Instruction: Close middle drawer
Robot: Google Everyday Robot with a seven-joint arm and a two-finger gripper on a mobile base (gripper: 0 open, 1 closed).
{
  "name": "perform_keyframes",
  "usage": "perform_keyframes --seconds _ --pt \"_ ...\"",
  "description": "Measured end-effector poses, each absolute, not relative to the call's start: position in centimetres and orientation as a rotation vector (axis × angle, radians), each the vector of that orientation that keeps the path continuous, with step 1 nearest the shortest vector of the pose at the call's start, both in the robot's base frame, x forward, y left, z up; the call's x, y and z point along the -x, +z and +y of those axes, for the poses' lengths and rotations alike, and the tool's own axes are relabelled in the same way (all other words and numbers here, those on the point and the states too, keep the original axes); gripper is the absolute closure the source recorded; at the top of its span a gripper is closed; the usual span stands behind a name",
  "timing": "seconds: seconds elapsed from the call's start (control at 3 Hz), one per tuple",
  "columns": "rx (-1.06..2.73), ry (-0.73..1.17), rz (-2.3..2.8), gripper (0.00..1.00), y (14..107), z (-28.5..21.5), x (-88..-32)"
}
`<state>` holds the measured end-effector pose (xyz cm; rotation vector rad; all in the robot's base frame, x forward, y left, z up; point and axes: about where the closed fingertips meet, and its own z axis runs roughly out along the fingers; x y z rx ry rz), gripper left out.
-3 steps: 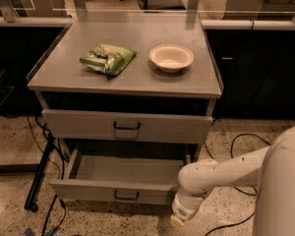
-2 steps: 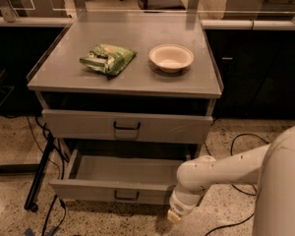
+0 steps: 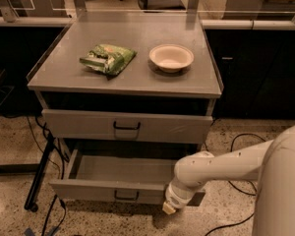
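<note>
The middle drawer (image 3: 96, 191) is a wide grey tray with a low front panel and a small dark wire handle (image 3: 126, 196). It stands pulled well out below the taller-fronted upper drawer (image 3: 78, 124), which is shut. Its tray (image 3: 123, 168) looks empty. My white arm (image 3: 221, 163) reaches in from the lower right. My gripper (image 3: 169, 207) is at the right part of the drawer's front panel, right of the handle, and covers part of the panel. The lowest drawer is out of view.
On the cabinet top (image 3: 64, 68) lie a green snack bag (image 3: 108, 59) and a pale bowl (image 3: 171, 57). Black cables (image 3: 51, 210) and a dark stand leg (image 3: 39, 178) lie on the speckled floor left of the cabinet. Dark cabinets stand on both sides.
My gripper has moved a little left and up, closer to the open drawer's front panel. The drawer has not visibly moved.
</note>
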<state>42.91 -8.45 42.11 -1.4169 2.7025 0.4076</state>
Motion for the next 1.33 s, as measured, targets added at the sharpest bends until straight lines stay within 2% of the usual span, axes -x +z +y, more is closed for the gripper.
perform_keyframes --seconds 1.0,1.33 --pt "1.459 0.356 2.648 1.0 41.0 -5.2 -45.7" --pt "1.464 0.355 2.646 0.89 40.9 -5.0 -45.9"
